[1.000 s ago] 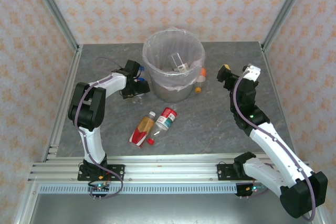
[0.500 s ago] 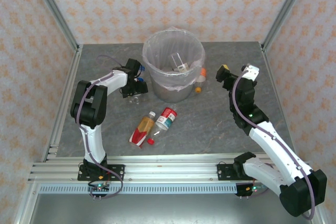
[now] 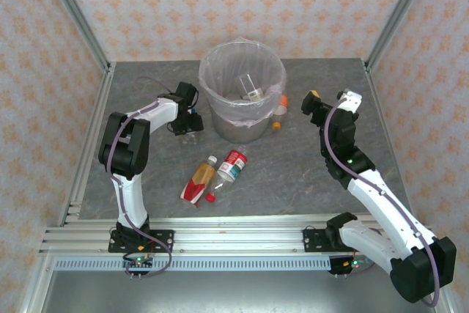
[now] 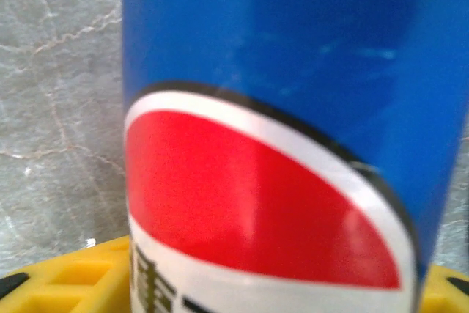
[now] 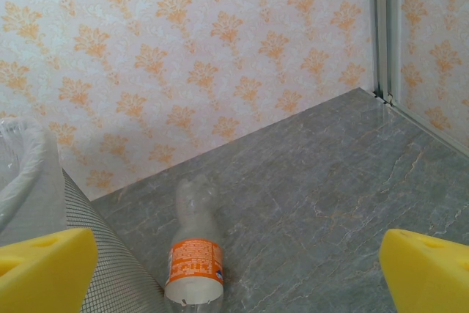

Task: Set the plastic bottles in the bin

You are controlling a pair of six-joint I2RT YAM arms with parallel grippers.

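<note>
A bottle with a blue, red and white label (image 4: 278,144) stands right in front of the left wrist camera, and my left gripper (image 3: 188,121) is closing its yellow pads (image 4: 66,276) on both sides of it, just left of the bin (image 3: 207,71). That grey bin has a white bag liner and holds a clear bottle (image 3: 251,93). An orange-labelled bottle (image 5: 194,265) lies against the bin's mesh wall (image 5: 110,276), ahead of my right gripper (image 5: 234,284), which is open with nothing in it. Two more bottles, one yellow and red (image 3: 199,181) and one red-labelled (image 3: 232,165), lie mid-table.
A red cap (image 3: 210,197) is on the end of the red-labelled bottle. The orange-labelled bottle (image 3: 278,109) rests at the bin's right side. Metal frame posts and patterned walls close in the grey table (image 3: 308,159) on three sides.
My left gripper's jaws are closing in onto the blue-labelled bottle beside the bin. The right arm and the other bottles have stayed put.
</note>
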